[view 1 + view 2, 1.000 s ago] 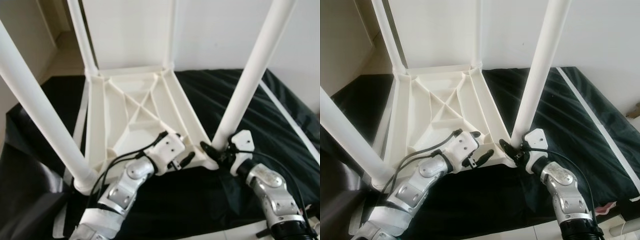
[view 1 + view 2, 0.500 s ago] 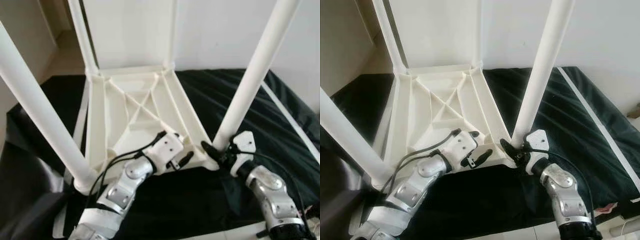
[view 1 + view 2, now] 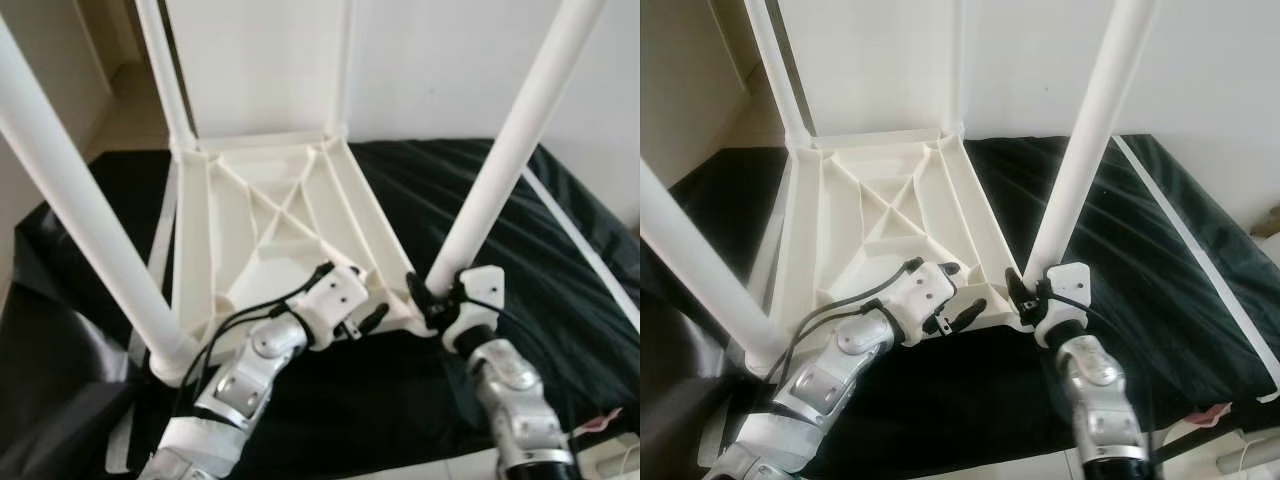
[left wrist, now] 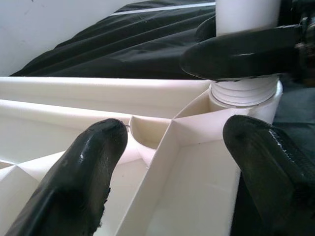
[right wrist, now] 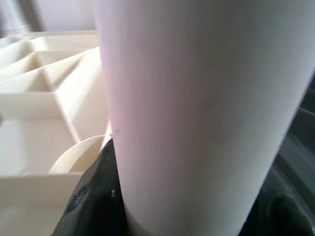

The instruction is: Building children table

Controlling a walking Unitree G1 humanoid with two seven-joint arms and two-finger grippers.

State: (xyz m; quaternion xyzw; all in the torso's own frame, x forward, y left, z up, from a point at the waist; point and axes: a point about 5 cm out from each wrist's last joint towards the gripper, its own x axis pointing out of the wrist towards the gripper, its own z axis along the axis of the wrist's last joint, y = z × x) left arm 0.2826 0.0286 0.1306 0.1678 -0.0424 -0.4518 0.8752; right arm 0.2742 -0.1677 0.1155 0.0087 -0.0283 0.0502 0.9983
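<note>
No writing, label, brand mark, number or sign can be read anywhere in these pictures. The white table top (image 3: 270, 235) and its legs (image 3: 505, 150) are plain, unmarked plastic, and the black sheet (image 3: 560, 240) under the table top carries no print.

Table top (image 3: 270, 230) inverted on sheet (image 3: 560, 250), legs (image 3: 505, 150) at corners, pointing up.
</note>
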